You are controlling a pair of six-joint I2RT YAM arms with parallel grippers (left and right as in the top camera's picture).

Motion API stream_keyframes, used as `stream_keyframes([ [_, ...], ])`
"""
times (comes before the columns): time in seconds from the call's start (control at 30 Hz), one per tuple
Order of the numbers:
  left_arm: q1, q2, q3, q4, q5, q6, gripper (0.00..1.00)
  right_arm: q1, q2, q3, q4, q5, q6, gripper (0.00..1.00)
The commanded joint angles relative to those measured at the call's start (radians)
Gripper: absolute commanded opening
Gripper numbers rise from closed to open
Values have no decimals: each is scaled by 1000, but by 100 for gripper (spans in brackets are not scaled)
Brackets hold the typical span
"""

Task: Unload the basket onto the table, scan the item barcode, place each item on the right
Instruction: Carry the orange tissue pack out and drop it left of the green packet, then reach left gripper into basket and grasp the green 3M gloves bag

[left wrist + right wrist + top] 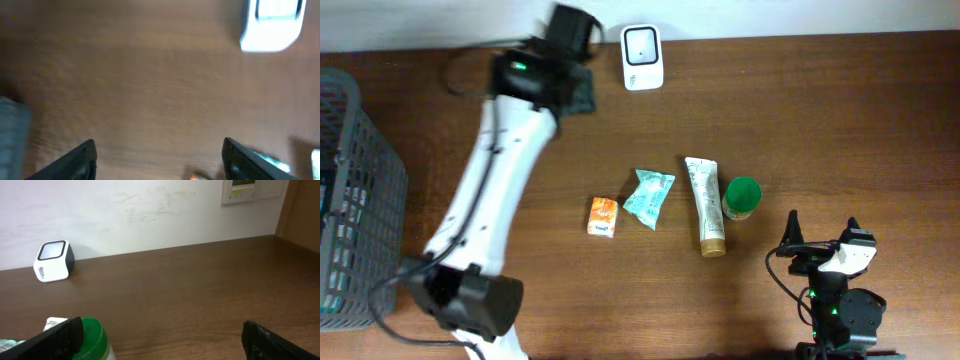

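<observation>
Only the right wrist and overhead views show the white wall point(150, 210) behind the brown wooden desk point(200, 280). The released, empty left gripper point(159, 162) hangs beside the white boxy scanner point(643, 57). The green-capped jar point(741, 197) sits just ahead of the wide-open right gripper point(162, 340).

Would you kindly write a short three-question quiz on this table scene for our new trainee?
1. How many small items lie in a row mid-table, in front of the scanner?
2. True or false: the left gripper holds the tube.
3. Which lies nearest the basket? A) tube B) orange packet C) scanner

Key: 1 four; 2 false, its jaws stand open and empty; 3 B.
</observation>
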Motion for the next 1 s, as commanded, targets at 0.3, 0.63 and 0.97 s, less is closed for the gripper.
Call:
stream_keyframes([
  [0.3, 601, -151, 125, -59, -79, -67, 99, -5, -3, -5, -5, 12, 0, 98],
  [0.63, 927, -151, -88, -5, -5, -84, 99, -5, -3, -5, -5, 12, 0, 98],
  [0.97, 1069, -140, -399, 250, 40, 103, 99, -5, -3, -5, -5, 12, 0, 98],
])
